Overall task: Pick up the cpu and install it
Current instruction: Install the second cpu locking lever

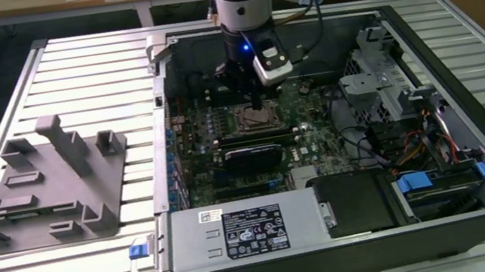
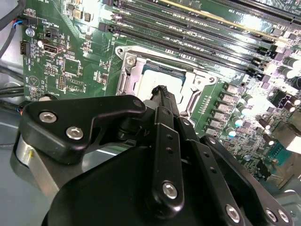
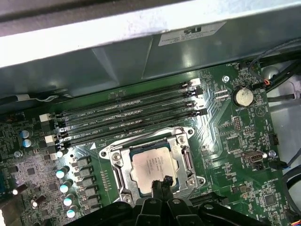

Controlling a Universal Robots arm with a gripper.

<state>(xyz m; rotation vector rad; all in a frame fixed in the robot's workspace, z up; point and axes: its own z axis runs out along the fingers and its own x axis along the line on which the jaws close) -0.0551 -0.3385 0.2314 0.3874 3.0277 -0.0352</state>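
A grey tray (image 1: 45, 185) lies at the table's (image 1: 71, 67) left edge in the exterior view. To its right, inside the open case (image 1: 352, 235), the gripper (image 1: 260, 107) hangs just over the socket (image 3: 149, 165). The cpu (image 3: 151, 167) sits in that socket. The fingers (image 3: 160, 184) look pressed together, holding nothing.

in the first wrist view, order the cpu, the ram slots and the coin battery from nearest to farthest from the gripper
1. cpu, in the socket right at the gripper tip.
2. ram slots, just beyond the socket.
3. coin battery, far off toward the board's corner.
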